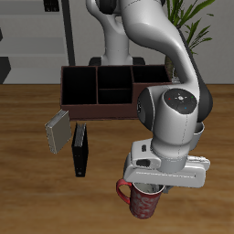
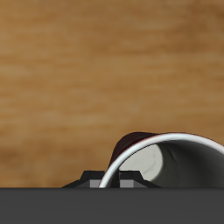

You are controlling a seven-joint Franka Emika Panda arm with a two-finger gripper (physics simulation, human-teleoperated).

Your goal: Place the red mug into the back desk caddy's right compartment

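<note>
Right at the table's front edge sits the red mug with its pale speckled pattern, upright on the wooden table, its grey-white inside showing close up in the lower right of the wrist view. Directly over it hangs the white-and-grey two-finger gripper, fingers reaching into or around the mug's rim; whether they are spread or pinching it, I cannot tell. Farther back, well apart from the mug, stands the long dark brown back desk caddy, its end section, the right compartment, open. Between them lie a grey book-like block and a black flat box.
</note>
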